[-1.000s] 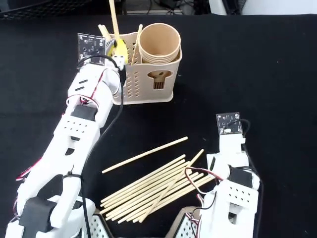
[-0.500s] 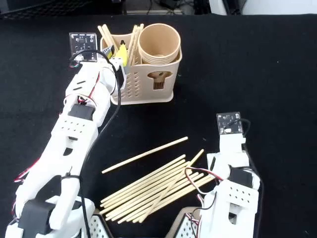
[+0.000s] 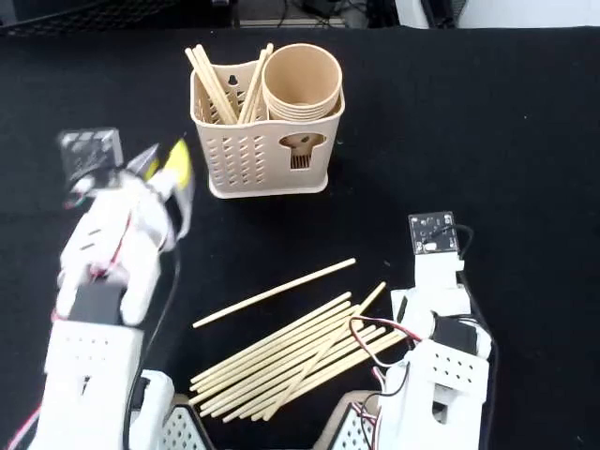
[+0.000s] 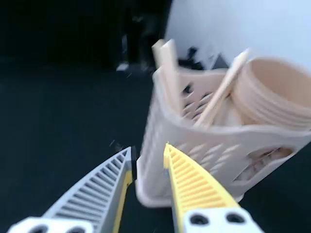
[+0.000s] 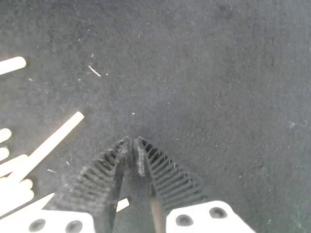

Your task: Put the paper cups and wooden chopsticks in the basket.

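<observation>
Chopsticks [image 3: 291, 361] mostly lie in an overlapping pile on the table [image 3: 487, 141], a few stand in the basket [image 3: 267, 155] beside the stacked paper cups [image 3: 302, 80]. Left gripper [image 4: 146, 158] parted, empty, near the basket; right gripper [image 5: 133, 148] pinched closed, empty. My worry: a grab into that pile drags neighbours or lifts two

Bright even overhead light, faint soft shadows, dark matte table [image 3: 487, 122]
</observation>
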Tool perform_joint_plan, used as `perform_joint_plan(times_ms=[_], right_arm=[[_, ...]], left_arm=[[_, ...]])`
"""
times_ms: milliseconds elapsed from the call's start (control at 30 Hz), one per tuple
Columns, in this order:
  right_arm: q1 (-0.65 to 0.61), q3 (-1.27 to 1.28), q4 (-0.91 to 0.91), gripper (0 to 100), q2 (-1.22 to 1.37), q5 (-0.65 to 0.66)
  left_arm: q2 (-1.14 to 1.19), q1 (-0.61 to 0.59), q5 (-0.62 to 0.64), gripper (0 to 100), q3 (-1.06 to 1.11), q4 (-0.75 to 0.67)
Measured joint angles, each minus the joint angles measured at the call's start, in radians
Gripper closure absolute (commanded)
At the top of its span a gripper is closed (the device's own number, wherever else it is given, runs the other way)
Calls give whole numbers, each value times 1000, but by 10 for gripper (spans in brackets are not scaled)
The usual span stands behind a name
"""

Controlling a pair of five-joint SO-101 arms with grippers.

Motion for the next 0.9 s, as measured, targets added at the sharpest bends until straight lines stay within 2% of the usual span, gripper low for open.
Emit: perform_joint_plan(times_ms=[67,267,400,533,700,800,900], right_arm=[[0,0,0,984,0,0],[-58,-2,5,984,0,34],[-107,-109,126,983,0,123],[-190,-331,344,983,0,169],[-397,-539,552,983,0,178],[-523,-563,586,983,11,178],[-597,-575,571,983,115,178]], left_arm=[[-77,-72,-58,877,52,89],[-144,-250,-351,877,181,342],[-146,-361,-497,878,310,396],[-155,-427,-525,880,396,400],[-157,-431,-516,880,457,397],[-157,-430,-496,880,476,370],[-157,-430,-482,880,476,365]])
